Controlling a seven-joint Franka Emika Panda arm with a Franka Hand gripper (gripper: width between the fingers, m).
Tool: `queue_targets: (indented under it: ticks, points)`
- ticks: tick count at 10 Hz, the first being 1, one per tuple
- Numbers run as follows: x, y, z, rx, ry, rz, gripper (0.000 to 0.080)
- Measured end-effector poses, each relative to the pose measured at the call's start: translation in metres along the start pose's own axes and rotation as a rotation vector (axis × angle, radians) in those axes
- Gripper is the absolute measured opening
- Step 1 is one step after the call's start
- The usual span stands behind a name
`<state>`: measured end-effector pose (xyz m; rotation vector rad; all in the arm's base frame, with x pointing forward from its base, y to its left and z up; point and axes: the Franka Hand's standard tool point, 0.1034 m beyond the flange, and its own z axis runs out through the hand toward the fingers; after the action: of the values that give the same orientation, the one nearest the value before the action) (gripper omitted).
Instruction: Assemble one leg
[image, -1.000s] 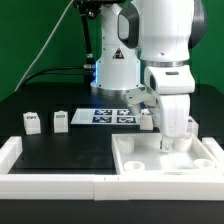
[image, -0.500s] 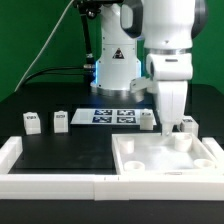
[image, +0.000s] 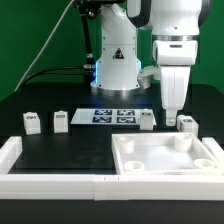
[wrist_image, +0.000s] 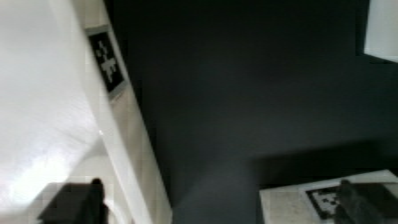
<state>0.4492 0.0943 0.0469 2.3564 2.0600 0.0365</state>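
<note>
Four small white legs with tags stand on the black table: two at the exterior view's left (image: 33, 122) (image: 61, 120), and two behind the tray, one (image: 147, 120) and one (image: 186, 124). My gripper (image: 170, 110) hangs above the table between those last two and touches neither. In the wrist view the gripper (wrist_image: 214, 200) is open and empty, with one dark finger (wrist_image: 75, 202) over the white tray. A tagged leg (wrist_image: 334, 198) lies by the other finger.
The large white tray-like piece with a raised rim (image: 128, 160) lies at the front right; its tagged edge shows in the wrist view (wrist_image: 107, 60). The marker board (image: 113, 114) lies by the robot base. A white wall (image: 50, 186) runs along the front and left.
My gripper has risen out of the tray and now hangs higher, behind the tray's back rim. The legs and the tray have not moved.
</note>
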Motion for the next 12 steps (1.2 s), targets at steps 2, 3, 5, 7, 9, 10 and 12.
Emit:
queue_targets:
  ticks: [2,3,5,7,9,10,12]
  points:
    - [0.001,0.0,0.0,0.001,0.002,0.141,0.0649]
    - [0.001,-0.001,0.001,-0.002,0.013,0.288,0.0649]
    - [0.003,-0.014,0.006,0.005,0.038,0.614,0.0649]
    - [0.011,-0.018,0.007,0.025,0.047,0.903,0.0649]
    - [0.018,-0.02,0.007,0.041,0.052,1.128,0.0649]
    - [0.023,-0.022,0.007,0.052,0.055,1.257,0.0649]
    - [0.03,-0.025,0.008,0.066,0.055,1.4,0.0649]
